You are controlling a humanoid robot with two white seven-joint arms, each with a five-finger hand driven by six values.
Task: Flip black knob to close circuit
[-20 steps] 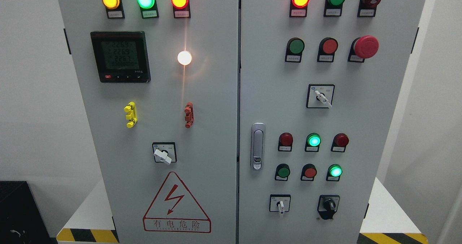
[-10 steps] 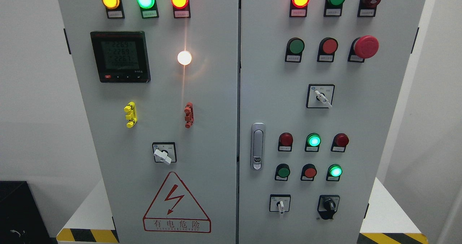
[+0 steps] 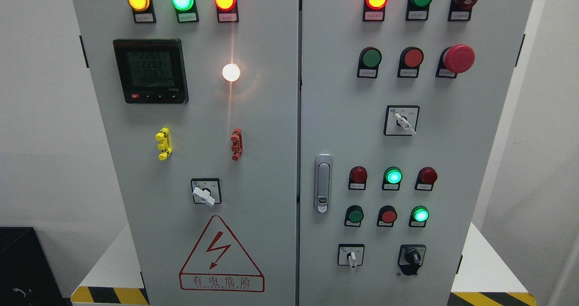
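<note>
The black knob (image 3: 412, 255) sits on a black plate at the lower right of the grey cabinet's right door (image 3: 334, 93), with its pointer about upright. A white-handled selector (image 3: 352, 258) is to its left. No robot arm or hand shows in the head view.
The right door has a silver latch handle (image 3: 322, 183), rows of red and green lamps and buttons, a red mushroom stop button (image 3: 458, 58) and a white selector (image 3: 404, 122). The left door carries a meter (image 3: 150, 70), a lit white lamp (image 3: 231, 72), another selector (image 3: 204, 193) and a warning triangle.
</note>
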